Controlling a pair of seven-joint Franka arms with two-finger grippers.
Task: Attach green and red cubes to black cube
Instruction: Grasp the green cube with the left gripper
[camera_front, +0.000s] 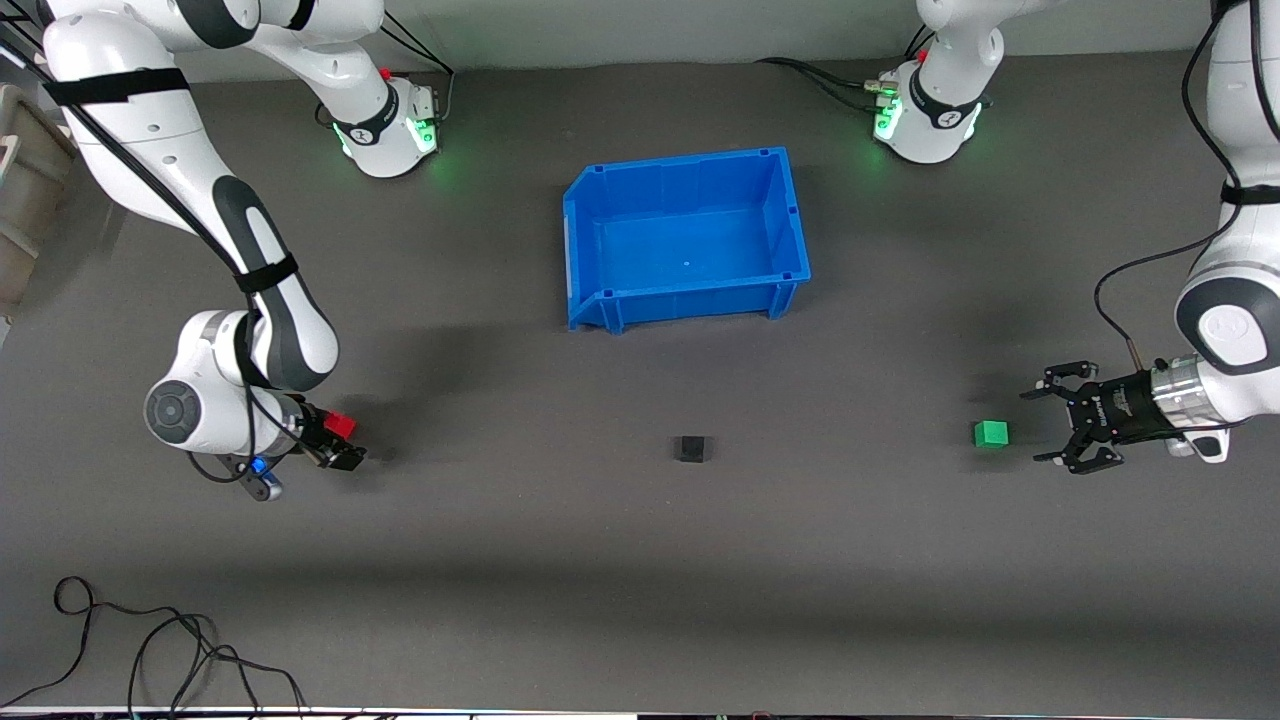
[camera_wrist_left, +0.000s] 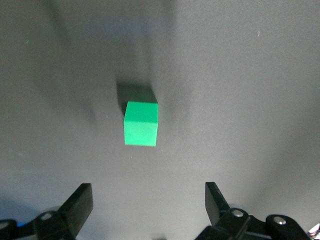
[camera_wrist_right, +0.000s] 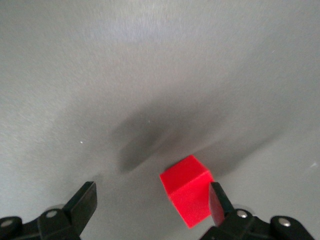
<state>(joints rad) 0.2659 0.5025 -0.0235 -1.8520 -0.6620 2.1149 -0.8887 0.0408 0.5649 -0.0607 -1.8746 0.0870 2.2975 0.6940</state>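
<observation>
the green cube (camera_front: 991, 433) lies on the bench just ahead of the wide-open, empty left hand (camera_front: 1046, 425), toward the black cube (camera_front: 692, 448) mid-bench, while the red cube (camera_front: 340, 425) sits between the open right hand's (camera_front: 345, 443) fingers, not yet gripped.

The left gripper (camera_front: 1047, 427) hung low with its fingers spread wide. The right gripper (camera_front: 342, 440) hung low too, fingers parted.

Robotics lab: two white arms w/ cabling, grey mat (camera_front: 640, 560), blue bin (camera_front: 590, 215).
</observation>
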